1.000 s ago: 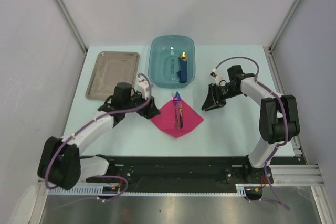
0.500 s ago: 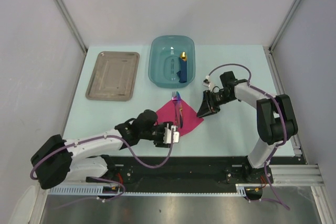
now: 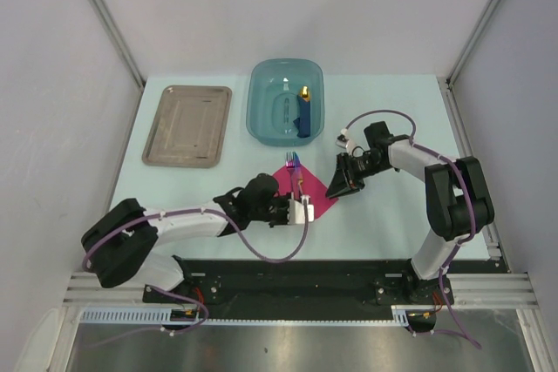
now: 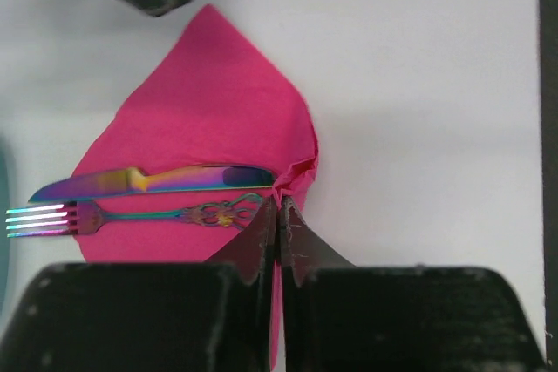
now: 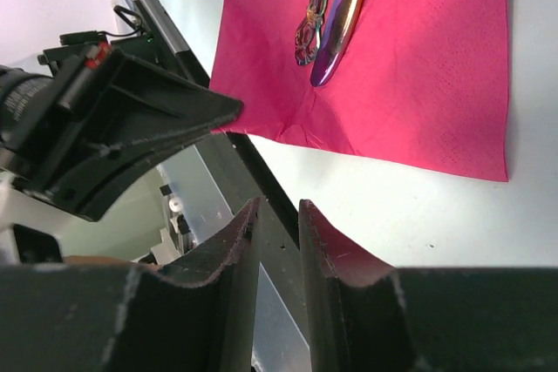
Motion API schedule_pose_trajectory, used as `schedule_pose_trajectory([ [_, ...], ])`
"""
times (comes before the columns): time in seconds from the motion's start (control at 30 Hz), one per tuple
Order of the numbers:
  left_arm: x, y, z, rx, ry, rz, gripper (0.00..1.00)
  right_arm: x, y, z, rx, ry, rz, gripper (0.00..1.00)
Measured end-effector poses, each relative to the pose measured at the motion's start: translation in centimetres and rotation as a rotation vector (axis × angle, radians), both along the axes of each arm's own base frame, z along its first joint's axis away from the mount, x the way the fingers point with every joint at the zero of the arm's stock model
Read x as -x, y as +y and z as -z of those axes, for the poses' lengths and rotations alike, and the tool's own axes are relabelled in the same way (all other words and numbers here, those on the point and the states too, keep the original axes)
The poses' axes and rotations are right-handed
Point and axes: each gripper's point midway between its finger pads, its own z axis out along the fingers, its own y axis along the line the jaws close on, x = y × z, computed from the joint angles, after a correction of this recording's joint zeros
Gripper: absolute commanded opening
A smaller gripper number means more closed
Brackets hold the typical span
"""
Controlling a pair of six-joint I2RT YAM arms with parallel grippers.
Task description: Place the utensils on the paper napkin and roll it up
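Both at edges of the paper napkin [image 4: 209, 119]: left gripper [image 4: 279, 208] pinches one, right gripper [image 5: 278, 208] hovers slightly parted.

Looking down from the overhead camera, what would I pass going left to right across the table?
grey metal tray → teal basin → right gripper. The pink napkin and the left gripper overlap the basin sideways, so they are left out.
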Motion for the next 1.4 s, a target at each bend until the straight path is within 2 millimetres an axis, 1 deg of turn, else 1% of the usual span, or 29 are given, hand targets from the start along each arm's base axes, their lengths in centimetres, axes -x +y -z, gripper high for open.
schedule_pose_trajectory([
  [0.1,-1.8,-0.2,-0.5,0.02,0.017,-0.064,0.0,0.0,0.1,0.0,-0.003,-0.001,0.001,0.29],
  [0.17,-2.8,-0.4,-0.5,0.022,0.034,-0.096,0.01,0.0,0.2,-0.1,-0.006,-0.003,-0.001,0.29],
  [0.27,-3.9,-0.5,-0.1,0.018,0.059,-0.134,0.01,0.0,0.6,-0.2,-0.013,-0.007,-0.01,0.29],
  [0.43,-5.2,-0.4,1.0,-0.003,0.101,-0.193,0.0,0.5,1.8,-0.4,-0.03,-0.01,-0.036,0.29],
  [0.57,-5.7,-0.2,1.9,-0.018,0.126,-0.224,0.01,1.0,2.8,-0.3,-0.036,-0.003,-0.054,0.29],
  [0.77,-6.1,-0.1,2.5,-0.033,0.147,-0.25,0.02,1.7,4.4,0.8,-0.026,0.032,-0.074,0.29],
  [0.97,-6.4,0.1,3.1,-0.048,0.154,-0.27,0.05,1.8,5.0,2.8,0.014,0.079,-0.068,0.28],
  [1.13,-6.5,0.1,3.2,-0.047,0.164,-0.287,0.05,1.7,5.3,4.1,0.06,0.09,-0.062,0.29],
  [1.23,-6.8,0.2,3.1,-0.042,0.169,-0.301,0.08,1.6,5.9,4.5,0.081,0.081,-0.067,0.29],
  [1.33,-7.0,0.4,3.1,-0.04,0.183,-0.32,0.15,1.6,6.4,5.0,0.106,0.065,-0.071,0.29],
  [1.4,-7.3,0.6,3.0,-0.039,0.203,-0.343,0.25,1.3,6.5,5.4,0.13,0.055,-0.068,0.29],
])
